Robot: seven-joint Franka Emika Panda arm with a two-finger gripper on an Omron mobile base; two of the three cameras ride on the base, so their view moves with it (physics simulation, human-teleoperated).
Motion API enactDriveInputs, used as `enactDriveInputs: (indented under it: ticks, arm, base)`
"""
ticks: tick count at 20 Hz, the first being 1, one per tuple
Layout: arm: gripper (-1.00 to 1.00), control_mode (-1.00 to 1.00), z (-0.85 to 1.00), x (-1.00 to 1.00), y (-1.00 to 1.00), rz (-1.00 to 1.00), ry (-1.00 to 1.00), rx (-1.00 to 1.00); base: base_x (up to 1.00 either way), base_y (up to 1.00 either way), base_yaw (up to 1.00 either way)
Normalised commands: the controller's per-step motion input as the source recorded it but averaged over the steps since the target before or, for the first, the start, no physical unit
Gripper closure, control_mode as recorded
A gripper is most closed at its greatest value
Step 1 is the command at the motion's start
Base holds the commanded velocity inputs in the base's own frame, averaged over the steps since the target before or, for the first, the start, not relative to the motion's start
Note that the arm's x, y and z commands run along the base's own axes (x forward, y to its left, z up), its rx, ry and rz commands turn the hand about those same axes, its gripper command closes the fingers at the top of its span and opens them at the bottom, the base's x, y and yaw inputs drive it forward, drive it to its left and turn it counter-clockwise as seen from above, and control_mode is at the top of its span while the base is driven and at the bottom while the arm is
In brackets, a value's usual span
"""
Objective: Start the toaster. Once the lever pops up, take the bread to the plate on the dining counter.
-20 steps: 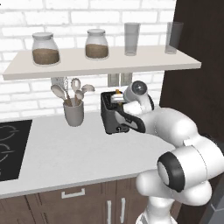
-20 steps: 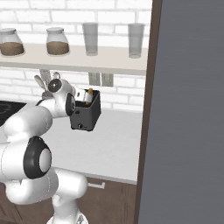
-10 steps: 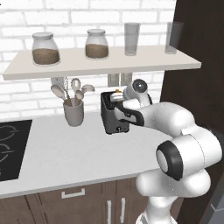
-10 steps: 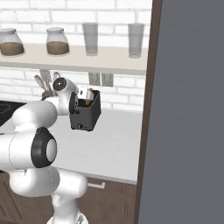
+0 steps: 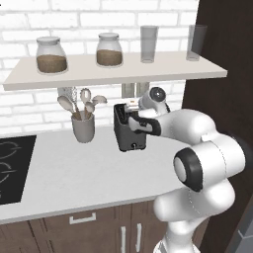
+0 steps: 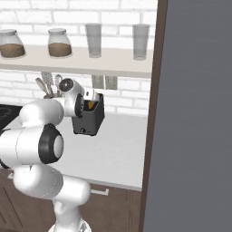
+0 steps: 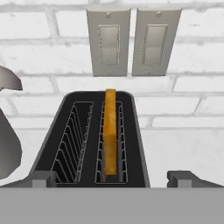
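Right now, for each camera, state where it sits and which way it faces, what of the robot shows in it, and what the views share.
Left base view: behind the arm to its left, looking forward and down at the toaster on the worktop; the arm rises from lower right.
Right base view: behind to its right, same toaster; the arm rises from lower left.
Hand view: on the hand, looking down into the slots at the bread; the open gripper stands at the bottom.
Shared: all show the toaster; both base views show the shelf.
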Motion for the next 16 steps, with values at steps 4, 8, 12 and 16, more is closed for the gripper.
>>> enactDriveInputs:
  ticks: [4,8,12,16]
  arm:
    - [-1.0,-1.0,0.0,0.32,0.0,0.0,0.0,0.0]
    - [-1.0,-1.0,-0.03,0.17,0.0,0.0,0.0,0.0]
    - [-1.0,-1.0,-0.1,0.07,0.0,0.0,0.0,0.0]
    - [-1.0,-1.0,-0.08,0.05,0.0,0.0,0.0,0.0]
  base:
    - [0.0,0.0,0.0]
    - [0.0,0.0,0.0]
    - [0.0,0.0,0.0]
    - [0.0,0.0,0.0]
